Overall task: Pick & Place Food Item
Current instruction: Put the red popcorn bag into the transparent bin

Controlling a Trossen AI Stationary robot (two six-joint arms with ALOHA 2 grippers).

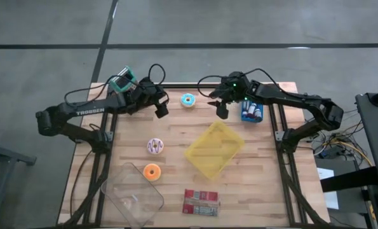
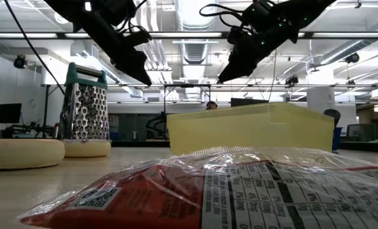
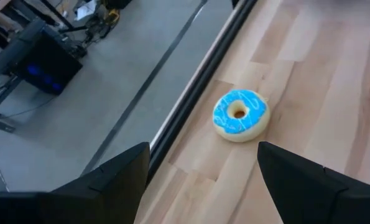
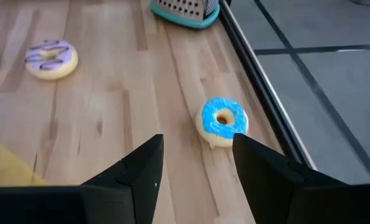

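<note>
Donut, blue-iced (image 1: 187, 100), sits on the table (image 1: 265, 178) at its far edge, between the two grippers, touching neither.

Biggest first:
- table: wooden slats, black frame rail along the far edge just beyond the blue donut.
- Left arm comes in from the left; left gripper (image 1: 161, 107) hangs above the table just left of the blue donut, jaws spread, nothing in them. Its wrist view shows the donut (image 3: 240, 115) ahead between the two fingers.
- Right arm comes in from the right; right gripper (image 1: 222, 108) hangs above the table right of the donut, jaws spread and empty. Donut (image 4: 223, 121) shows just past its fingers.
- Yellow bin (image 1: 215, 150), mid-table, near side of the right gripper.
- Clear tub (image 1: 132, 194), near-left corner.
- Red snack pack (image 1: 201, 202), near edge, below the bin; fills the low view foreground.
- Grater (image 1: 122, 81), far-left corner behind the left gripper.
- Blue box (image 1: 251, 111) by the right arm.
- Purple donut (image 1: 155, 146) and orange donut (image 1: 152, 172), left of the bin, well apart from the blue one.

Nothing lies between either gripper and the blue donut.
</note>
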